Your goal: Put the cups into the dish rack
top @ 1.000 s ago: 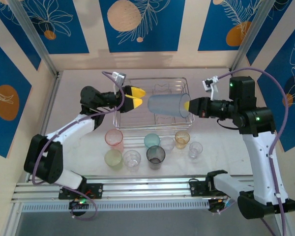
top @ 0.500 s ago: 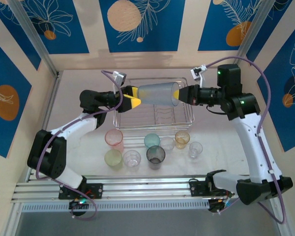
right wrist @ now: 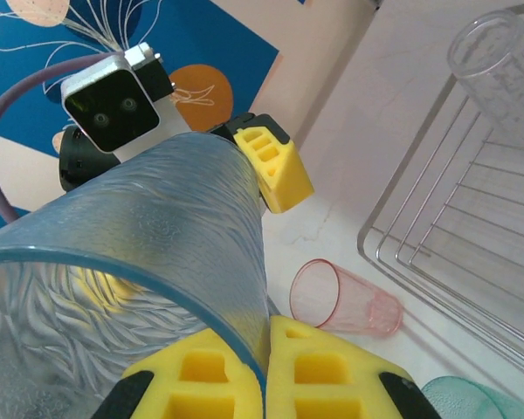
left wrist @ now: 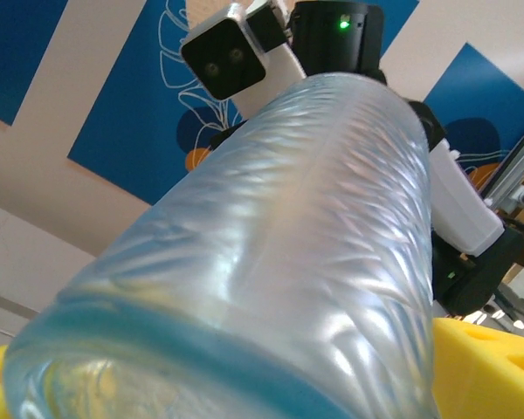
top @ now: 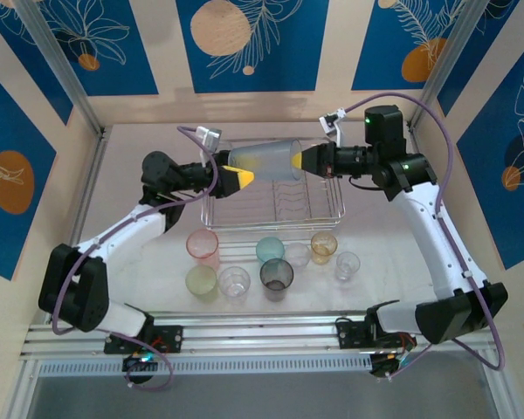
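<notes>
The blue cup (left wrist: 271,262) is translucent plastic with a rippled, glossy wall. The pink cup (right wrist: 345,301) is smoother, clear plastic. The dish rack (top: 271,224) is shiny bare metal wire. The right gripper (right wrist: 266,349) has matt yellow moulded pads (right wrist: 301,384). The table (top: 131,148) looks pale and matt.

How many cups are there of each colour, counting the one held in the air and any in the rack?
Pink cup: 1
Yellow-green cup: 1
Teal cup: 1
Amber cup: 1
Grey cup: 1
Blue cup: 1
Clear cups: 4
Total: 10
</notes>
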`<act>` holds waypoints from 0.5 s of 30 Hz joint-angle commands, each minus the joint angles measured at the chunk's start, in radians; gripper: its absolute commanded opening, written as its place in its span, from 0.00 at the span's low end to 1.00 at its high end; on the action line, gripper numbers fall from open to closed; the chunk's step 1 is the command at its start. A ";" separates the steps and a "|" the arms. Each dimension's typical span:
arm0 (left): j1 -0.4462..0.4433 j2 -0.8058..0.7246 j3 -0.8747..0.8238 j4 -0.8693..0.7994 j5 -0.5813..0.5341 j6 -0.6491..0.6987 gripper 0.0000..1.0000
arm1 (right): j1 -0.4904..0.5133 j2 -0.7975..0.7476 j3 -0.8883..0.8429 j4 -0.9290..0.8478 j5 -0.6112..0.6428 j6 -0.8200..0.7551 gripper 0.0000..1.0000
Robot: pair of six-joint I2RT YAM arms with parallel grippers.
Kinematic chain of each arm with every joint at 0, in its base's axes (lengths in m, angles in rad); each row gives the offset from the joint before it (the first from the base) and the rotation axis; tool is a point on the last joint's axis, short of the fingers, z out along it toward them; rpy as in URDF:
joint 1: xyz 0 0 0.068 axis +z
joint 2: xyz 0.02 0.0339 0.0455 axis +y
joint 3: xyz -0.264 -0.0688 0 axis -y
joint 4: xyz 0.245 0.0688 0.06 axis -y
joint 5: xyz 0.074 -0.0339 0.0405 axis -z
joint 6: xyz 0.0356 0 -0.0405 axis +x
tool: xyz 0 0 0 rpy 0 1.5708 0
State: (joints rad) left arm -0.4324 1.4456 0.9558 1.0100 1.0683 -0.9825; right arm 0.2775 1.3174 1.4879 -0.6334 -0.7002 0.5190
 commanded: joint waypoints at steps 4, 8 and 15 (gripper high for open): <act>-0.011 0.095 0.026 0.389 0.008 -0.253 0.77 | 0.020 0.040 0.008 0.028 -0.039 -0.002 0.00; -0.011 0.097 0.038 0.353 0.008 -0.234 0.68 | 0.018 0.045 0.006 0.027 -0.035 -0.004 0.00; -0.011 0.004 0.031 -0.047 -0.058 0.025 0.34 | 0.008 0.081 0.038 -0.003 -0.023 -0.008 0.19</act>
State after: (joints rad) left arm -0.4309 1.5143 0.9565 1.1557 1.0630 -1.1004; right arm 0.2733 1.3697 1.4914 -0.6205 -0.7147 0.5198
